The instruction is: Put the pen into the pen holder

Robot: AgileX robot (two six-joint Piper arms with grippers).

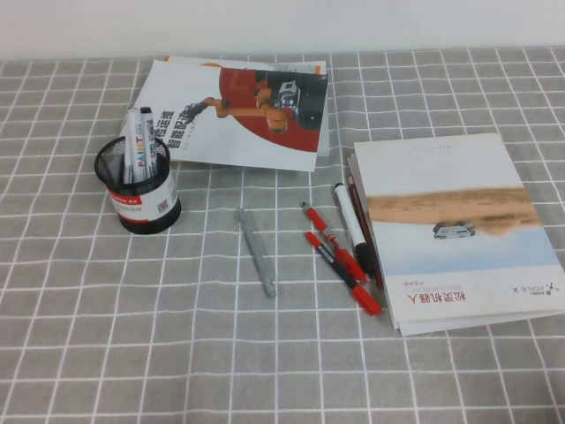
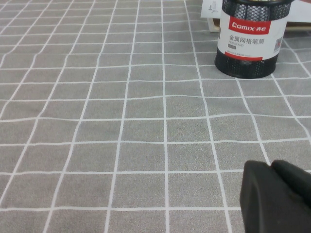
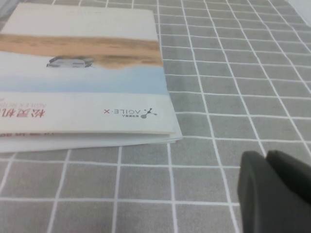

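I judge the task complete: the lettered white marker (image 1: 135,146) stands in the mesh pen holder (image 1: 141,208), and my left gripper (image 2: 272,167) and right gripper (image 3: 266,158) sit withdrawn, fingers pressed together.

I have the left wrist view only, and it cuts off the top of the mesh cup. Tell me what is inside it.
Observer: The high view shows the pen, white with coloured lettering, standing in the pen holder, with a second marker beside it.
Operator: My left gripper sits shut, low over the cloth and short of the holder. Report the right one.
Observer: The right gripper is shut too, low over the cloth near a corner of the landscape-cover booklet.
Operator: List what lies loose on the table.
Observer: A slim grey pen, two red pens, and a white marker with a black cap against the booklet's edge.
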